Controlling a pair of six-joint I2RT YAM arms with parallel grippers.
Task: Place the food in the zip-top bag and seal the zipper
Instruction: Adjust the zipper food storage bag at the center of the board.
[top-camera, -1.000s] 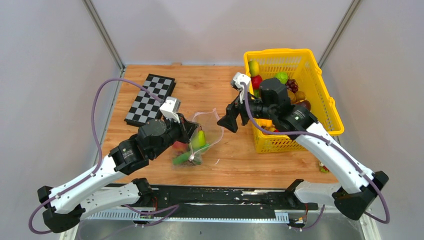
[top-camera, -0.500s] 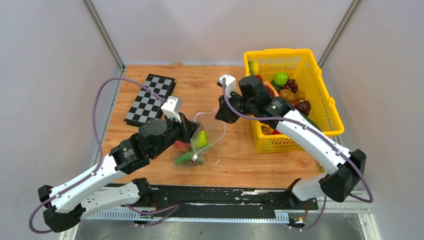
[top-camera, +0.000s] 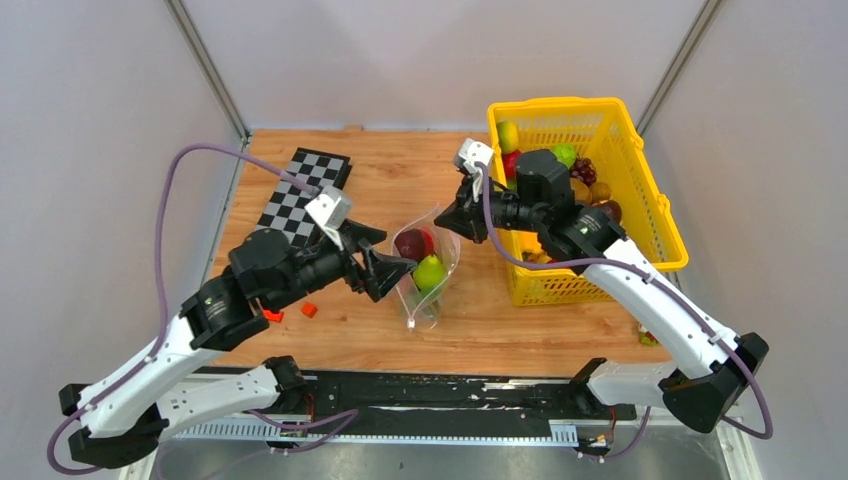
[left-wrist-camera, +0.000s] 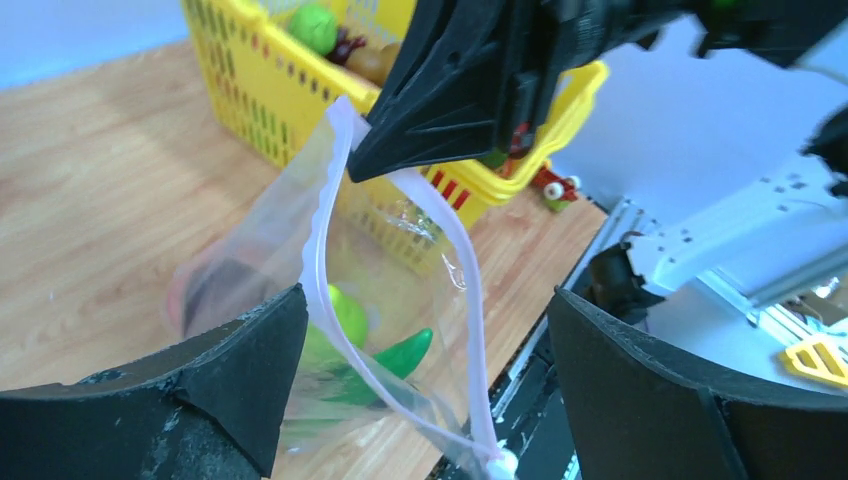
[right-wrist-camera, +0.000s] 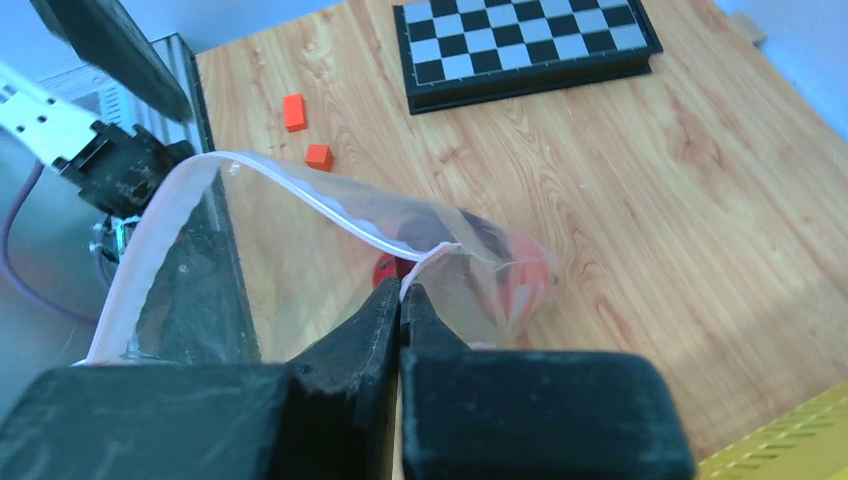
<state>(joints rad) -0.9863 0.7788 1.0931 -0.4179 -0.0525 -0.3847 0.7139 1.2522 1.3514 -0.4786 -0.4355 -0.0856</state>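
Near left: my left hand (left-wrist-camera: 425, 293) is standing wide open and gripping nothing, one finger on each side of the bag's mouth.
In the way: two orange-red blocks (top-camera: 309, 310) are lying on the tabletop (top-camera: 400, 170) just beside the left arm, apart from the bag.
Task thing: the clear zip-top bag (top-camera: 442, 250) is being held upright in the middle of the tabletop, between my two hands, with its mouth gaping.
Contents: a dark red apple (top-camera: 412, 243), a green pear (top-camera: 430, 272) and a long green piece (left-wrist-camera: 400, 355) are sitting inside it.
Seal: the pinkish zipper (left-wrist-camera: 312, 240) is running unsealed along both lips.
Right side: my right hand (right-wrist-camera: 402, 292) is pinching the zipper strip at its top, fingers pressed together.
Far left: a chessboard (top-camera: 300, 195) is lying flat, well apart from the bag.
Far right: a yellow mesh basket (top-camera: 550, 104) is holding more toy fruit, and my right arm is reaching out across its front.
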